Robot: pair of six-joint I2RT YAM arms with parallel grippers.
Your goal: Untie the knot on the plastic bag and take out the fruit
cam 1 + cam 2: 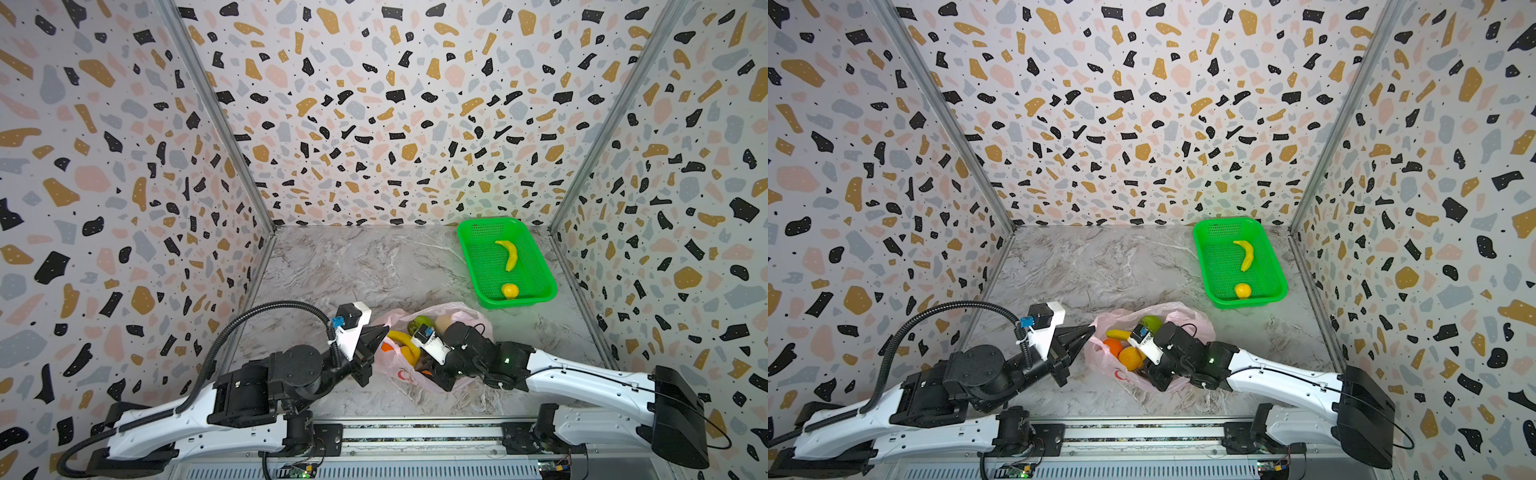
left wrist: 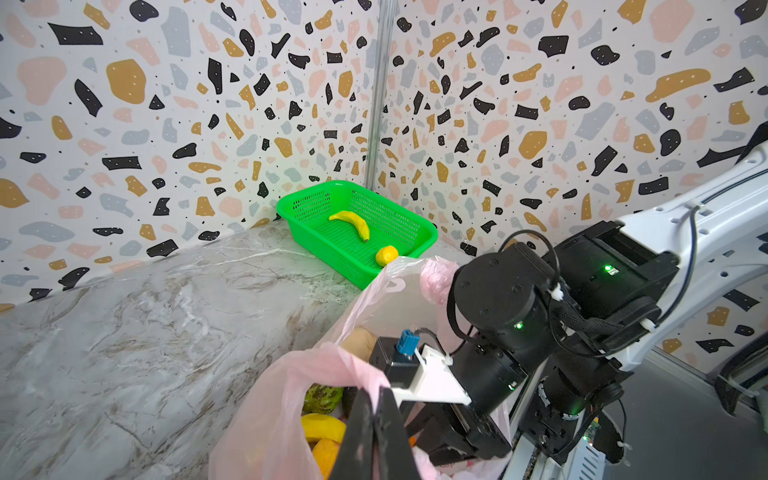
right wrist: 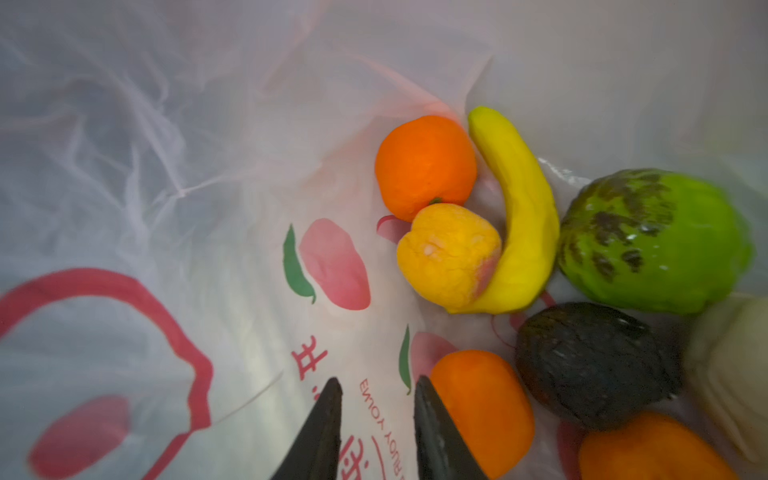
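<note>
The plastic bag (image 1: 392, 365) (image 1: 1183, 311) lies near the front of the table with its mouth wide open; no knot shows. My left gripper (image 2: 376, 392) (image 1: 384, 332) is shut on the bag's pink rim (image 2: 332, 361) and holds it up. My right gripper (image 3: 378, 386) is inside the bag, open, with only printed film between its fingers. A tangerine (image 3: 486, 407) touches one fingertip. Further in lie another tangerine (image 3: 424, 166), a peach (image 3: 449, 253), a banana (image 3: 519, 216), a bumpy green fruit (image 3: 652, 241), an avocado (image 3: 594, 365) and a pale fruit (image 3: 735, 374).
A green mesh basket (image 1: 515, 301) (image 1: 1250, 302) stands at the back right, holding a banana (image 1: 509, 254) and a small yellow-orange fruit (image 1: 510, 291). Patterned walls close in the table on three sides. The right arm's wrist (image 1: 469, 345) covers the bag's right half.
</note>
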